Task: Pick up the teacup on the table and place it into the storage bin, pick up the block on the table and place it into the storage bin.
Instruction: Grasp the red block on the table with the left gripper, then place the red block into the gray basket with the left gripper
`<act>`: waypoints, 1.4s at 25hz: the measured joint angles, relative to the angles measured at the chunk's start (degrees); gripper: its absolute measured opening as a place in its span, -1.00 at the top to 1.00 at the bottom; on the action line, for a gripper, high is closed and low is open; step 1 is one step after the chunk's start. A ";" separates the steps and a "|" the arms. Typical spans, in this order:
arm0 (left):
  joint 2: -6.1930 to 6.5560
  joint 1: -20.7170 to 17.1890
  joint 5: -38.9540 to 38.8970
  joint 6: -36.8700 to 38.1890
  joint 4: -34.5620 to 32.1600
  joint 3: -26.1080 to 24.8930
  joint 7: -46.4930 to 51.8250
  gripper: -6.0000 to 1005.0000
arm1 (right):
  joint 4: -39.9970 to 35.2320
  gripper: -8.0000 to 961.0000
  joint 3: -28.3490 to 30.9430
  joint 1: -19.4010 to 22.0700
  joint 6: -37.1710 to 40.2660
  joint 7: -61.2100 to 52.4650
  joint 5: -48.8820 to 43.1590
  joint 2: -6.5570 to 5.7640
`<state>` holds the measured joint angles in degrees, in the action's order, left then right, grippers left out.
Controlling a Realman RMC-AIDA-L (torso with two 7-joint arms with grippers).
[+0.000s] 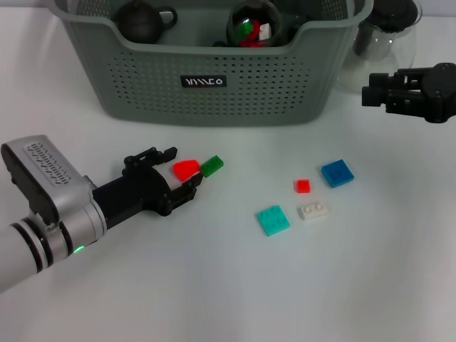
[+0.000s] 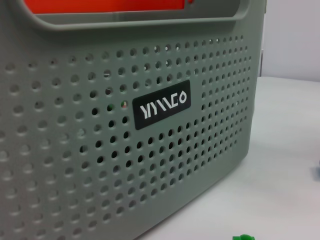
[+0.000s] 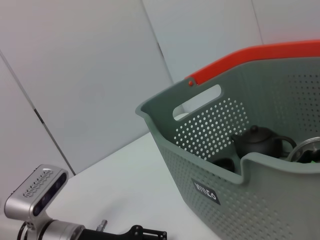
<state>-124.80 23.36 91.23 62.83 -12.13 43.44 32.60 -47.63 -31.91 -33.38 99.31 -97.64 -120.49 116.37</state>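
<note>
Grey-green perforated plastic storage bin (image 1: pixel 206 78) already loaded with teaware, left gripper (image 1: pixel 187 173) part open around a red block (image 1: pixel 187 169) short of it, can't tell right gripper (image 1: pixel 377 91), other blocks left.

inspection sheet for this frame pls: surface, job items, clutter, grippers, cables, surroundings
Surface: white table, no spills seen.
Job's things: storage bin at the far edge, dark teapot and a clear container with red and green pieces inside. Green block on the table at the left gripper's tips. Blue, small red, white and teal blocks lie loose to its right. No teacup seen on the table.
Clutter: glass pitcher right of the bin.
Grippers: left gripper low by the green block; right gripper raised beside the bin.
Cables: nothing seen.
Surroundings: pale wall panels.
</note>
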 joint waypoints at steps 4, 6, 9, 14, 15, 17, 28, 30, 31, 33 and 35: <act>0.00 0.35 0.21 -0.01 0.18 -0.01 0.00 -0.31 | 0.00 0.13 0.00 0.00 0.00 0.00 -0.06 0.00; 0.00 0.47 0.32 -0.01 0.18 -0.03 0.00 -0.32 | 0.00 0.13 0.00 0.03 0.00 0.00 -0.06 0.00; 0.00 0.59 0.35 -0.62 0.19 -0.03 0.03 -0.32 | 0.00 0.13 0.00 0.05 0.01 0.00 -0.07 0.00; 0.00 0.72 0.40 -1.89 0.18 -0.03 0.28 0.00 | 0.00 0.13 0.00 0.07 0.01 0.00 -0.11 0.00; 0.00 0.72 0.41 -1.90 0.18 -0.03 0.30 0.01 | 0.00 0.13 0.00 0.07 0.01 0.00 -0.12 0.00; 0.00 0.72 0.42 -1.90 0.18 -0.03 0.32 0.04 | 0.00 0.13 0.00 0.07 0.01 0.00 -0.15 0.00; -0.01 0.77 0.51 -1.86 0.30 0.87 0.24 0.18 | 0.27 0.13 0.00 0.18 -0.07 0.00 -0.28 -0.06; 0.00 0.81 0.52 -1.86 0.32 0.98 0.24 0.21 | 0.54 0.13 0.00 0.18 -0.09 0.00 -0.27 -0.18; 0.00 0.78 0.52 -1.80 0.30 0.98 0.24 0.22 | 0.64 0.13 0.00 0.18 -0.09 0.00 -0.25 -0.22; 0.08 0.34 0.56 -0.61 0.13 0.94 0.38 0.25 | 0.68 0.13 0.00 0.17 -0.09 0.00 -0.15 -0.30; 0.28 -0.45 0.57 1.98 -0.45 0.62 1.11 0.30 | 0.70 0.13 0.00 0.17 -0.09 0.00 -0.05 -0.39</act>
<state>-124.52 22.91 91.80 64.81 -12.58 44.06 33.71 -46.94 -31.90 -33.21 99.22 -97.64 -120.54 115.98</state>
